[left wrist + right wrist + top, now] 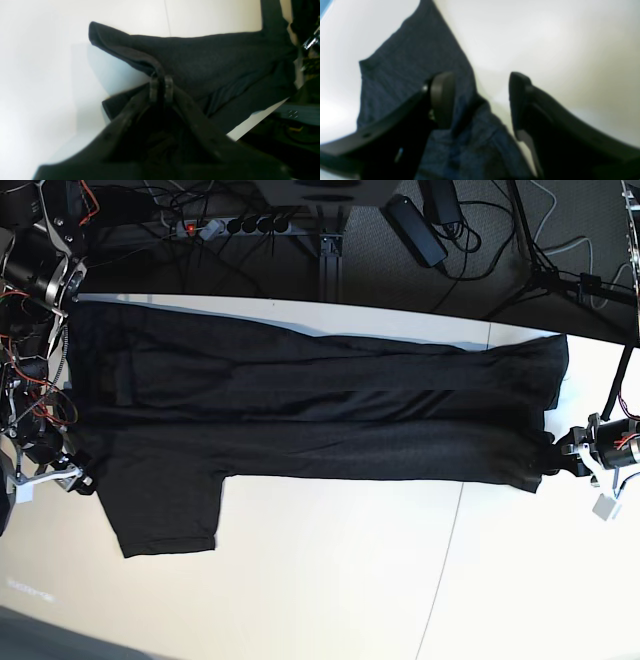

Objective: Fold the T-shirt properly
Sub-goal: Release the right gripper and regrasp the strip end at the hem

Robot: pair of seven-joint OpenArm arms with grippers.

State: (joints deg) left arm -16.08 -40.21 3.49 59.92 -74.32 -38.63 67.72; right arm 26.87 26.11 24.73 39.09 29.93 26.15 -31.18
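The black T-shirt (320,410) lies stretched across the white table (330,580) in a long band, with one sleeve (165,510) sticking out toward the near side at the left. My left gripper (552,462) is at the band's right end. In the left wrist view it (161,87) is shut on a raised fold of the T-shirt (212,57). At the band's left end is my right gripper (78,476). Seen from the right wrist, it (480,100) stands open just above the T-shirt (415,62), one finger (442,100) over the fabric, the other (520,100) over bare table.
Behind the table's far edge lie a power strip (235,225), a black adapter (415,225) and tangled cables. A seam (445,560) crosses the tabletop. In the left wrist view the seam runs up to the held cloth.
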